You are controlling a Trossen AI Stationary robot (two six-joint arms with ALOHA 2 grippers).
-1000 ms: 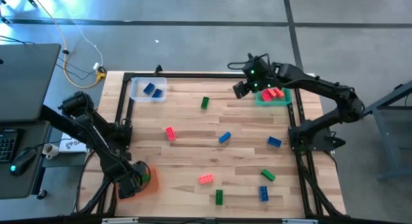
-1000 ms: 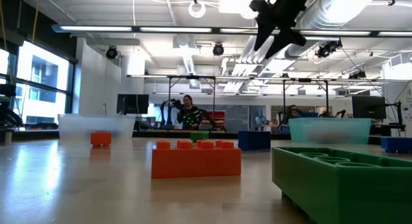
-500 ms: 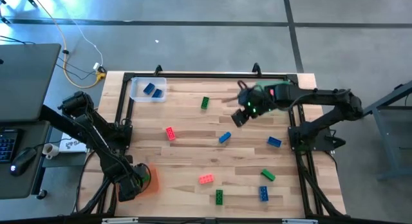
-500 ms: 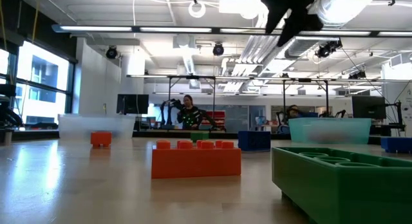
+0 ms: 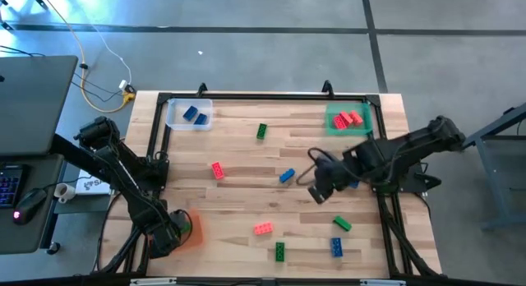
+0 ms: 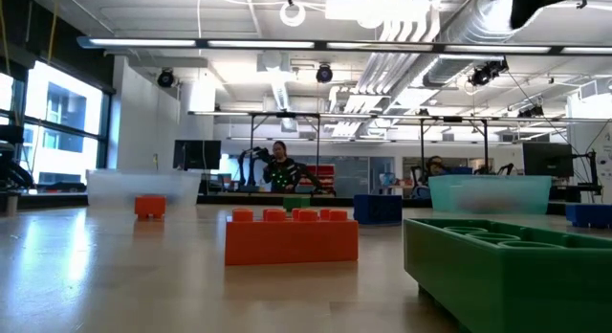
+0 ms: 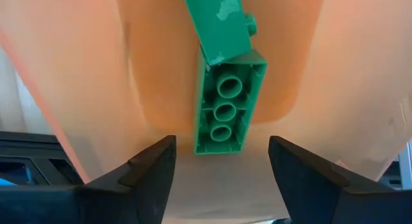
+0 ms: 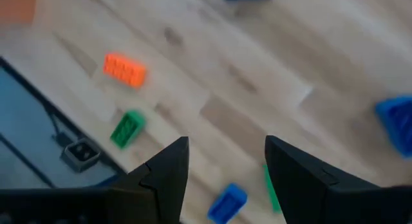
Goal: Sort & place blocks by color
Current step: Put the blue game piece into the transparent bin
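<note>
Hovering mid-table, right end effector (image 5: pixel 319 190) wide, empty; left end effector (image 7: pixel 219 161) wide over green blocks (image 7: pixel 226 89)

The bench (image 5: pixel 246 200) carries three trays: one clear (image 5: pixel 174 120) at upper left, one green (image 5: pixel 332 122) at upper right, one orange (image 5: pixel 194 233) at lower left. Loose on the wood lie two red-orange blocks (image 5: pixel 217 170), three green blocks (image 5: pixel 261 131) and at least two blue blocks (image 5: pixel 286 176). The clear tray holds two more blue ones, and the orange tray two green ones.
</note>
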